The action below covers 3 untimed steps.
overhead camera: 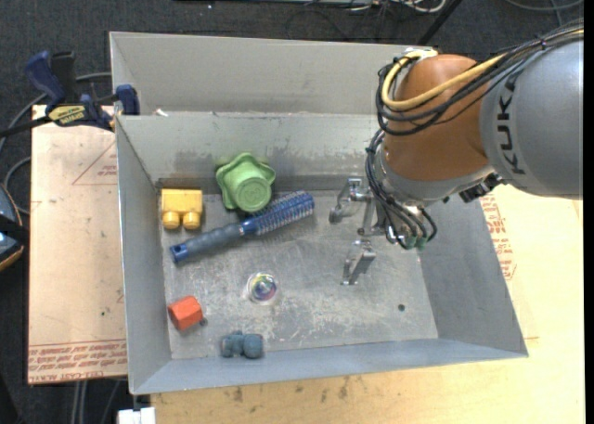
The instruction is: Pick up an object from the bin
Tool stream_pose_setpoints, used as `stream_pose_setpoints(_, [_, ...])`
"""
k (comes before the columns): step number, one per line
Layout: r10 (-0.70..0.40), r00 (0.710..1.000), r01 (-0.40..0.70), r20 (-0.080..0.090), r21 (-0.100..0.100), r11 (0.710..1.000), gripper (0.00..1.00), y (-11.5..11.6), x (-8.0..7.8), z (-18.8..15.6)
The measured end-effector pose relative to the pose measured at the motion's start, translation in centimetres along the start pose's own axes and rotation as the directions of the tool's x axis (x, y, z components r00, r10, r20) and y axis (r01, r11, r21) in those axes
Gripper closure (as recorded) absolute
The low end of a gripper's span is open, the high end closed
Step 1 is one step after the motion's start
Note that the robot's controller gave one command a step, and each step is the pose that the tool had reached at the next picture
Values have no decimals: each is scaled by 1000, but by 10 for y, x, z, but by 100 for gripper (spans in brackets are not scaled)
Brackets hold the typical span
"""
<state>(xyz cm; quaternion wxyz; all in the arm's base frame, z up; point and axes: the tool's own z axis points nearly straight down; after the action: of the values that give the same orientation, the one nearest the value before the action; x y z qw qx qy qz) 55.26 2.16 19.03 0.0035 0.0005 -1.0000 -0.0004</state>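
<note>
Fingers (358, 263) apart, empty; six single things: brush (246, 225), cup (246, 183), block (181, 208), cube (186, 313), ball (263, 289), grey lump (242, 346)

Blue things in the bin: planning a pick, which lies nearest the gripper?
The long blue plastic hairbrush, bristles toward the gripper; the small blue-grey lump lies farther off.

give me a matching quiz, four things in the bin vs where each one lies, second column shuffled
1 yellow block
2 green cup
3 blue hairbrush
4 red cube

a near corner at the view's left
b at the far wall, behind the bristles
c far corner at the view's left
d slantwise across the floor

Pairs: 1-c, 2-b, 3-d, 4-a
</note>
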Motion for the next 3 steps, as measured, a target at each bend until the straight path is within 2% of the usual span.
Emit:
stream_pose_setpoints(1, [-188, 982, 188, 2, -1, 982, 0, 92, -20, 96])
stream_pose_setpoints(2, [-397, 918, 397, 5, 1, 918, 0, 117, 7, 106])
stream_pose_setpoints(3, [-394, 919, 394, 6, 2, 919, 100, 116, 6, 105])
